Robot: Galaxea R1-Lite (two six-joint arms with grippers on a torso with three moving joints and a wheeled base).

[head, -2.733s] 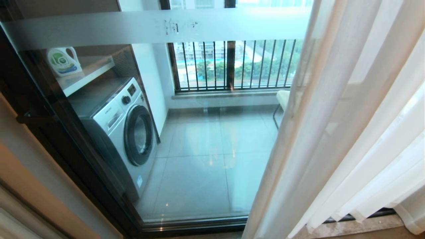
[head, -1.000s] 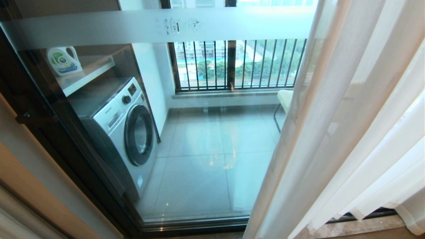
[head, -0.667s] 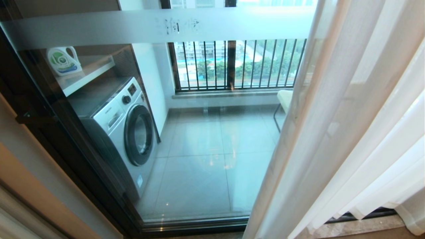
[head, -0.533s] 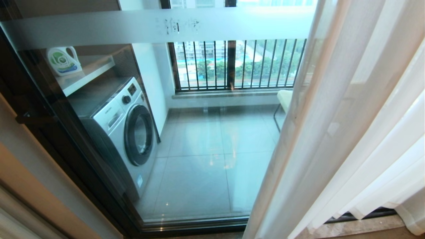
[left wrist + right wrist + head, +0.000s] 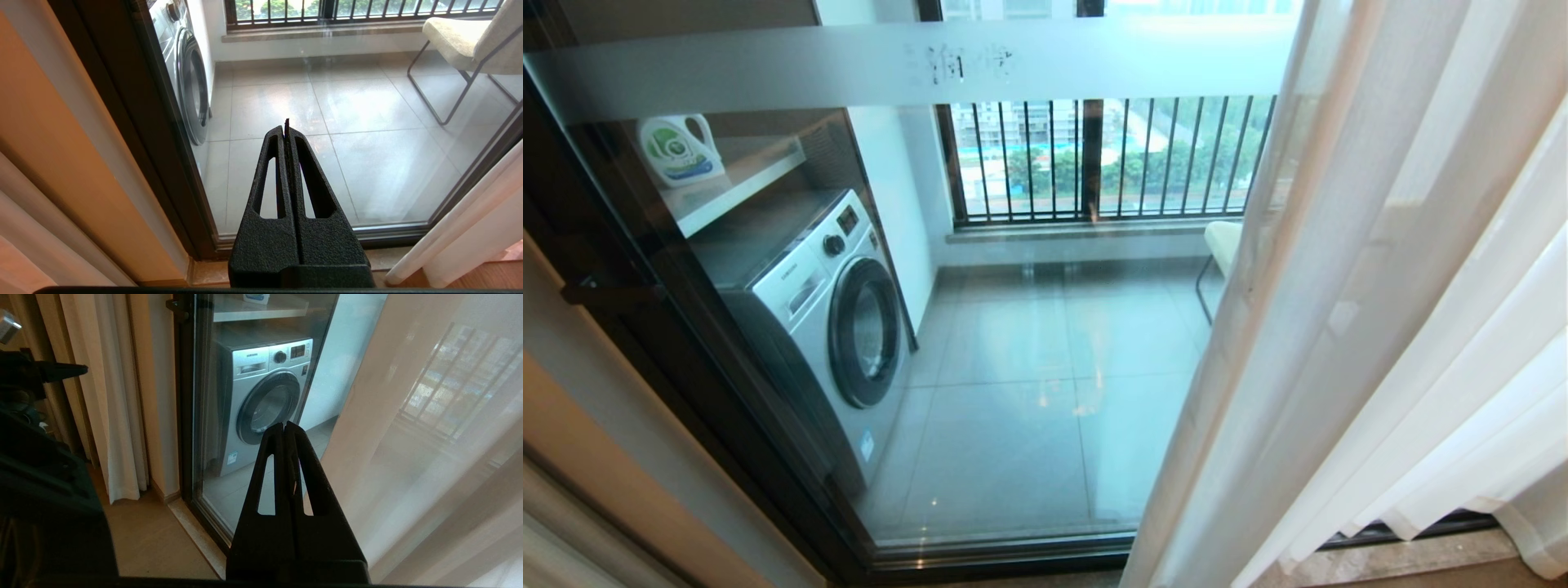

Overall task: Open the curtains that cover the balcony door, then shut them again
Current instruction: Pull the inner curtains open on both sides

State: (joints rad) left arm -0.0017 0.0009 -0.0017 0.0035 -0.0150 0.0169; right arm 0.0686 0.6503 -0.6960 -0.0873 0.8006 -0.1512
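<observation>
The sheer white curtains (image 5: 1380, 327) hang bunched on the right and cover that side of the balcony door (image 5: 1029, 392). The rest of the glass is bare, with a frosted band (image 5: 849, 65) across its top. Neither gripper shows in the head view. My left gripper (image 5: 286, 124) is shut and empty, pointing down at the bare glass, with the curtain hem (image 5: 461, 237) off to one side. My right gripper (image 5: 284, 425) is also shut and empty. It is aimed at the glass just beside the edge of the sheer curtain (image 5: 429, 437), without touching it.
Behind the glass stand a washing machine (image 5: 833, 327), a detergent bottle (image 5: 678, 151) on a shelf, a chair (image 5: 457, 36) and a barred railing window (image 5: 1094, 159). Beige drapes (image 5: 81, 396) hang left of the dark door frame (image 5: 686, 343). A stone sill (image 5: 1405, 555) runs below.
Since the earliest frame the sheer curtain's edge has drifted slightly to the right. Over the last second nothing in the head view differs.
</observation>
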